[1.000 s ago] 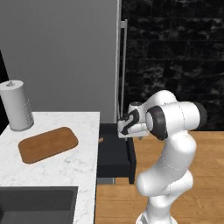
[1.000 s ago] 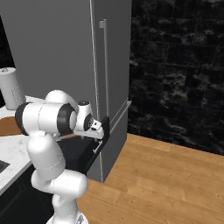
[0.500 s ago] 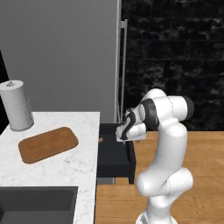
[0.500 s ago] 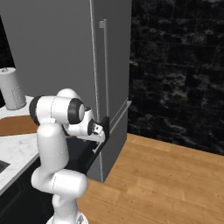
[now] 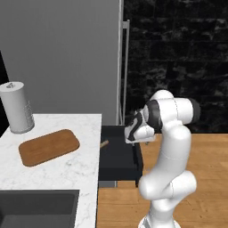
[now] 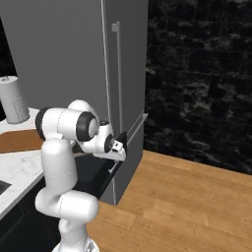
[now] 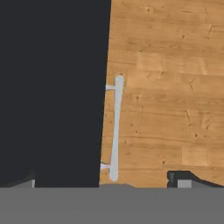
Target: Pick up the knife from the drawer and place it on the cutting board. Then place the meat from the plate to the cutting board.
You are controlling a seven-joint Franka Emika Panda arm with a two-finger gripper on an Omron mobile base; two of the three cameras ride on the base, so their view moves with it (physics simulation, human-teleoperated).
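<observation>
- The pincer hangs over the front edge of the open drawer, jaws spread wide and holding nothing.
- The drawer's silver handle lies between the fingertips, above the wooden floor.
- The knife shows its wooden handle at the drawer's left edge, beside the counter.
- The cutting board lies bare on the counter near a paper towel roll.

You're looking at a kitchen: a tall grey fridge with a long steel handle stands beside a white marble counter. On that counter sit a brown wooden cutting board and an upright paper-towel roll, with a dark sink basin set in and a wooden plank floor below.
</observation>
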